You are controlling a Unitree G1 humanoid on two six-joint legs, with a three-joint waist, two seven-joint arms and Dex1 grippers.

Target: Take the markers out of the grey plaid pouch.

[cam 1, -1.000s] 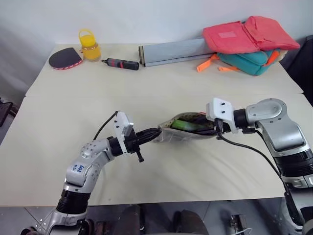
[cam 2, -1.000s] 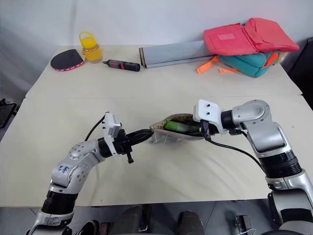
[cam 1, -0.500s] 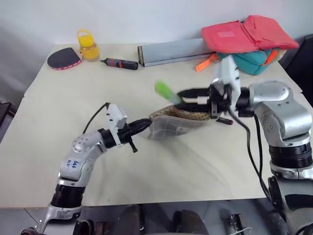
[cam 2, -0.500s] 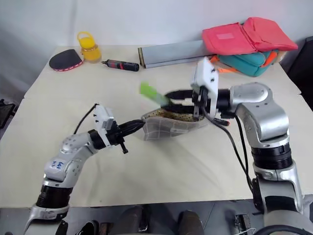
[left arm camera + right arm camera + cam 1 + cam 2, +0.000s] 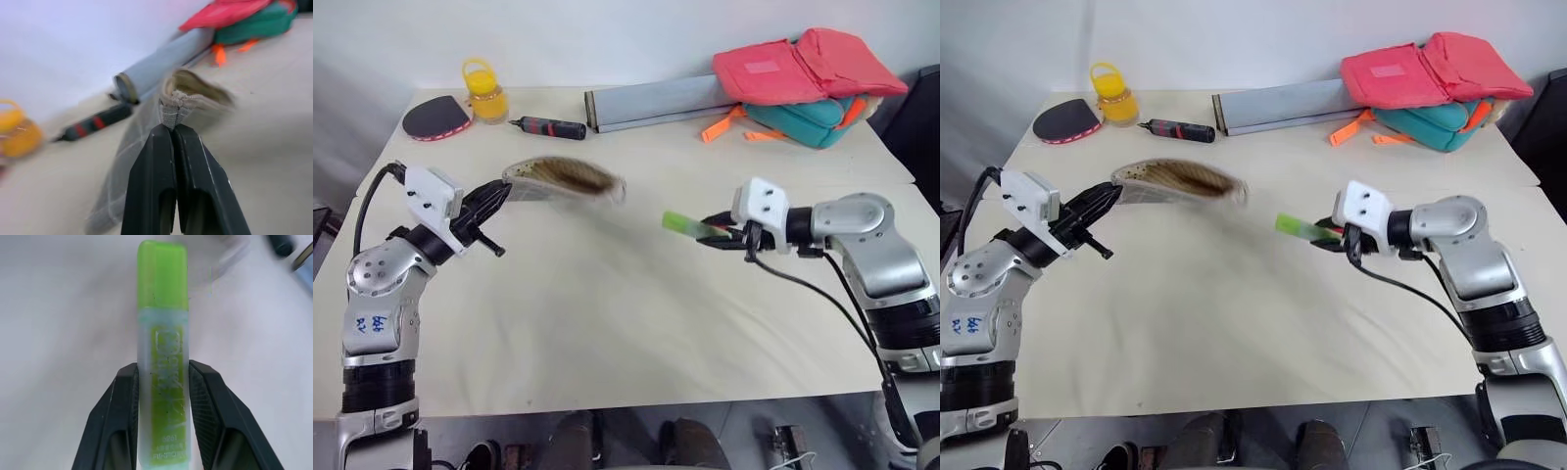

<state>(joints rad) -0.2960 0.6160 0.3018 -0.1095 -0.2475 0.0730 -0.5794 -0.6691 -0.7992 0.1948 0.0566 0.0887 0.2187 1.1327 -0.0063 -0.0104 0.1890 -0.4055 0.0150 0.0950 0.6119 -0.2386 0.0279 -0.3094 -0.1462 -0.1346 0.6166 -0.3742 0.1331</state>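
Grey plaid pouch [image 5: 563, 179] aloft; green marker [image 5: 162, 347] outside.

arms silver | wrist cameras white | claws [image 5: 720, 238] black; cables black

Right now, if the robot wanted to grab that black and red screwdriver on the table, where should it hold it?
Probably around the middle of the screwdriver handle, from straight above. It lies flat on the table with its length running sideways, so a claw closing across its width should grip best. The thin tip near the yellow jar is too slim to pinch.
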